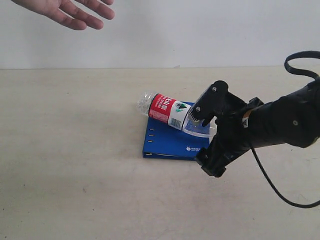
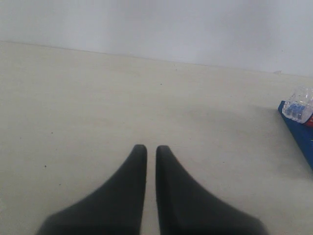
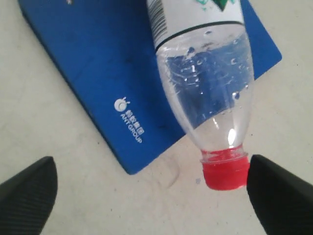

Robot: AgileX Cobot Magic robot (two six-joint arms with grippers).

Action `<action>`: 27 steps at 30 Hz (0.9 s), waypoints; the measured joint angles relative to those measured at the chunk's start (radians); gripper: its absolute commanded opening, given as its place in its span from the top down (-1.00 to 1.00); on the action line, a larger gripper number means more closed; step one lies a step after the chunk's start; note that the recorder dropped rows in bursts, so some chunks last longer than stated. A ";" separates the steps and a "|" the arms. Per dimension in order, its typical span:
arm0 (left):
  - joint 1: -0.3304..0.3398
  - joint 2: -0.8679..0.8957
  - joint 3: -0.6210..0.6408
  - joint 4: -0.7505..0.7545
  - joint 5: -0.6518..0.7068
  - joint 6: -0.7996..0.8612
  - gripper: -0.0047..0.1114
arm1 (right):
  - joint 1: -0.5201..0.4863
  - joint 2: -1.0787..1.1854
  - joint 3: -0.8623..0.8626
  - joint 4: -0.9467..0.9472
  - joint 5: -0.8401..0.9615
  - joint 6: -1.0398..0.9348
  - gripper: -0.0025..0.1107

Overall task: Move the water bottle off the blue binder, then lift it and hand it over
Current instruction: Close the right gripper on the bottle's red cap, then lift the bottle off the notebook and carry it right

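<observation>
Water bottle [image 1: 170, 113] lies on its side across the blue binder [image 1: 167, 144], not yet off it. Red-and-white label [image 1: 161, 107] faces up. The clear base pokes past one binder edge. The neck and red cap [image 3: 225, 172] stick out past the opposite edge, over the bare surface [image 1: 75, 165]. Droplets show inside the clear neck part.

Binder is flat on the surface, with a row of small holes [image 1: 150, 138] along one side and a white logo [image 3: 129, 117] near the corner by the cap.

Right end effector [image 3: 151, 167] is low at the cap end, fingers spread wide and gripping nothing. The cap sits between them, right up against one finger [image 3: 279, 196]; can't tell if it's touching. The other finger is well apart from the bottle. A black cable [image 1: 280, 192] trails off that arm.

Left end effector [image 2: 151, 150] hangs over bare surface, well apart from the binder. Its fingers are drawn almost together with only a sliver of gap, nothing between. The bottle's base and a binder corner show at the edge of its wrist view.

A person's open hand [image 1: 70, 12] is up at the far left, palm down, away from everything.
</observation>
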 measured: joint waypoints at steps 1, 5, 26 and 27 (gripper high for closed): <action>0.000 0.000 0.000 0.000 0.000 0.000 0.80 | 0.000 0.000 0.000 0.006 -0.011 0.017 -0.73; 0.000 0.000 0.000 0.000 0.000 0.000 0.80 | 0.000 0.000 -0.025 0.006 0.020 0.035 -0.73; 0.000 0.000 0.000 0.000 0.000 0.000 0.80 | -0.172 0.155 -0.241 0.161 0.312 -0.132 -0.73; 0.000 0.000 0.000 0.000 0.000 0.000 0.80 | -0.172 0.158 -0.241 0.179 0.308 -0.158 -0.73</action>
